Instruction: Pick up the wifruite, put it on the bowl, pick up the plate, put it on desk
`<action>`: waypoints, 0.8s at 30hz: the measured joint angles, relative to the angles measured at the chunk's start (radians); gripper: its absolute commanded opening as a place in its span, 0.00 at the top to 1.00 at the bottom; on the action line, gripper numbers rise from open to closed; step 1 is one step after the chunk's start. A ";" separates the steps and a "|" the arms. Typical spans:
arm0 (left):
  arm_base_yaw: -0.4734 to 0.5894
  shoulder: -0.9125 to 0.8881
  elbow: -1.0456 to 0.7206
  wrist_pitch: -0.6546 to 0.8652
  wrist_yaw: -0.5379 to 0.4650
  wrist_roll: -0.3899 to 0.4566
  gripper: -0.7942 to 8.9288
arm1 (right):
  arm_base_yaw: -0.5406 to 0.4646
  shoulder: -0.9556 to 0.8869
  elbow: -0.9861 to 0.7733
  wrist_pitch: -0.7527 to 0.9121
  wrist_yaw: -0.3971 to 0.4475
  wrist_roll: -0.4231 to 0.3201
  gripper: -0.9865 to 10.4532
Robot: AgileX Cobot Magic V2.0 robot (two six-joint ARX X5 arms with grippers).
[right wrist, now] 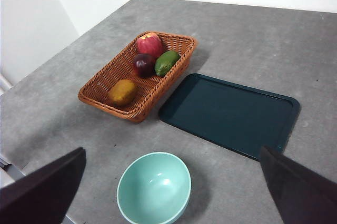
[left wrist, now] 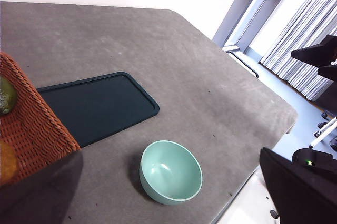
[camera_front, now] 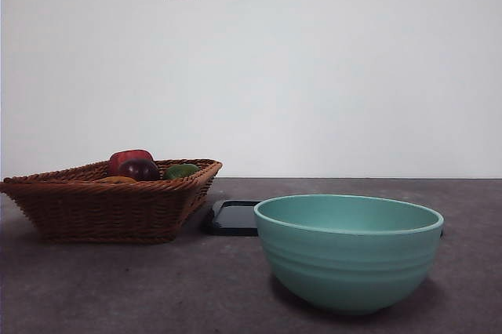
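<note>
1. Wifruite lies in the basket, at the end opposite the apple, near the rim. Nothing lifted yet.
2. Right gripper hangs high off to the side of the bowl, jaws spread wide. Left gripper: jaws apart too, holding nothing.
3. Fruit looks firm, rough-skinned, light; likely decent grip. Take it across the short axis, from above.
4. Basket wall just beside the fruit, so the outer jaw has little room.
5. Bowl is empty, wide-mouthed, with open desk around. Tray sits beside the basket.
</note>
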 measured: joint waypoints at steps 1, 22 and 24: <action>0.000 0.000 0.000 0.000 0.000 0.000 0.25 | 0.000 0.000 0.000 0.000 0.000 0.000 0.43; 0.000 0.089 0.002 -0.043 -0.059 0.003 0.26 | 0.000 0.000 0.000 0.021 0.000 0.000 0.44; 0.000 0.130 0.002 -0.066 -0.104 0.002 0.26 | 0.000 0.000 0.000 0.021 0.000 0.000 0.43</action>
